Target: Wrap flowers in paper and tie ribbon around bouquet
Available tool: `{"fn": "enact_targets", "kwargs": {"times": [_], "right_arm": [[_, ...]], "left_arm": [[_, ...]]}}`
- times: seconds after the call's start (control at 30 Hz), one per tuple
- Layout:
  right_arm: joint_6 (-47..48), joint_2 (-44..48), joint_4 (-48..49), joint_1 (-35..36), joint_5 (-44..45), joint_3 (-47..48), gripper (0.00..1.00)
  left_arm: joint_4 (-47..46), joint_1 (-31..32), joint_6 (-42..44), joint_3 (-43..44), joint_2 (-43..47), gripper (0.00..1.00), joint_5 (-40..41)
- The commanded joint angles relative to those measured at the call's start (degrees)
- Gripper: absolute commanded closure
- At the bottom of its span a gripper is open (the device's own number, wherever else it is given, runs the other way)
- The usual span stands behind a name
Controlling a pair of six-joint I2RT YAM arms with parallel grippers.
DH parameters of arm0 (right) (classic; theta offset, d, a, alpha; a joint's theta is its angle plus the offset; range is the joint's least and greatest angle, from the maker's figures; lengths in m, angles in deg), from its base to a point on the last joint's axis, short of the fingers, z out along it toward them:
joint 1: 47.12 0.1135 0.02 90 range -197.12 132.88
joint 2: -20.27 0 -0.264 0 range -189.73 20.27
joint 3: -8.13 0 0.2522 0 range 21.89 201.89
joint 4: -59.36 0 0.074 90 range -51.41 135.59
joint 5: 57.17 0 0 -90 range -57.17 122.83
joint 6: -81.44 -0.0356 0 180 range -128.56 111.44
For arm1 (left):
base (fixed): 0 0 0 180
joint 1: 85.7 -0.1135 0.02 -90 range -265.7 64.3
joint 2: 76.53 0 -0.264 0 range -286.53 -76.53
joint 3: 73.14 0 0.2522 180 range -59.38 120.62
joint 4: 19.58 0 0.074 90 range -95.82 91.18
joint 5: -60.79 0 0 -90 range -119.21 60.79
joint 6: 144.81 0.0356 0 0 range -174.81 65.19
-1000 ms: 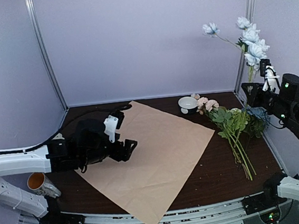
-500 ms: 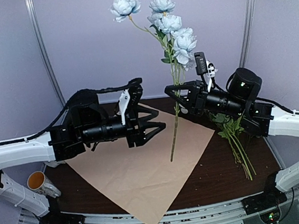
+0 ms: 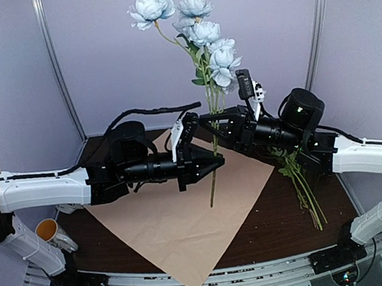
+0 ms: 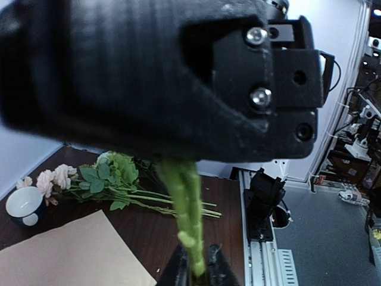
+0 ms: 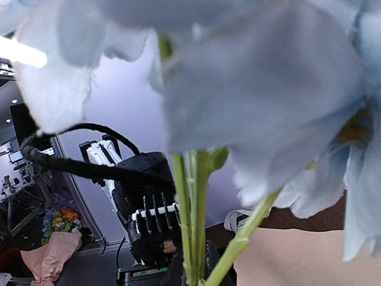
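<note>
While right pincer (image 3: 210, 119) clamps the flowers (image 3: 205, 32) upright — left pincer (image 3: 216, 162) grips them lower.

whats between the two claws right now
Just a short stretch of the green stems of the blue flowers, running from the right claw down to the left claw; nothing else. The top view shows it.

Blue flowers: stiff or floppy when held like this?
Probably fairly stiff: the blue flowers stand upright above the right pincer, stems barely bowing. Likely top-heavy, blooms clustered high. Thin stems may pivot in the left pincer.
</note>
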Motion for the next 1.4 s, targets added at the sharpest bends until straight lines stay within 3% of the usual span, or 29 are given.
{"fn": "enact_targets", "kwargs": {"times": [0.0,0.03,0.07,0.1,0.13,0.17,0.23,0.33,0.43,0.53,0.63,0.83,0.97,1.17,1.37], "right_arm": [[1.6,0.8,-1.7,0.6,-0.6,2.2,1.00],[2.6,1.0,-4.1,0.6,-0.1,2.5,0.99],[4.2,1.3,-7.3,0.2,0.8,2.9,0.83],[5.3,1.8,-10.9,-0.5,1.6,3.4,0.59],[5.9,2.4,-14.6,-1.7,2.7,3.7,0.42],[6.0,3.5,-18.2,-3.1,5.2,3.5,0.33],[6.0,6.1,-25.7,-6.9,13.2,2.1,0.27],[6.1,9.4,-39.6,-13.7,29.0,0.4,0.28],[6.3,8.4,-53.7,-24.1,38.5,0.2,0.43],[7.1,5.6,-61.5,-33.0,39.9,-1.1,0.53],[8.5,2.4,-63.6,-38.4,36.3,-3.3,0.50],[10.8,-5.1,-64.4,-44.8,32.4,-6.6,0.54],[11.4,-10.9,-66.2,-45.9,32.8,-4.6,0.60],[11.7,-14.6,-66.8,-45.9,37.4,-4.5,0.62],[12.0,-16.7,-66.3,-45.9,39.0,-4.6,0.74]], "left_arm": [[-2.7,-0.4,-3.9,1.8,-0.2,1.00,-0.3],[-3.6,-0.6,-5.7,0.9,0.1,1.00,0.4],[-4.0,-1.0,-8.1,0.2,0.4,1.00,1.3],[-3.3,-1.8,-11.3,-0.1,0.5,1.00,2.3],[-1.6,-3.0,-14.9,0.0,0.4,1.00,3.5],[1.0,-4.4,-18.7,0.2,0.1,1.00,5.3],[9.2,-7.7,-26.8,0.5,-0.8,1.00,10.0],[16.8,-12.6,-34.1,-1.0,-3.6,1.00,13.0],[18.5,-15.4,-35.3,-2.0,-8.6,1.00,14.6],[19.6,-17.4,-35.7,-0.4,-14.3,1.00,12.6],[23.1,-17.9,-34.7,2.5,-17.8,1.00,13.4],[24.5,-18.2,-37.4,2.8,-21.0,1.00,15.6],[27.1,-18.2,-39.2,4.2,-21.9,0.77,15.2],[33.7,-18.3,-38.5,6.2,-22.5,0.30,18.1],[38.5,-18.2,-34.9,6.2,-17.0,0.22,23.7]]}}
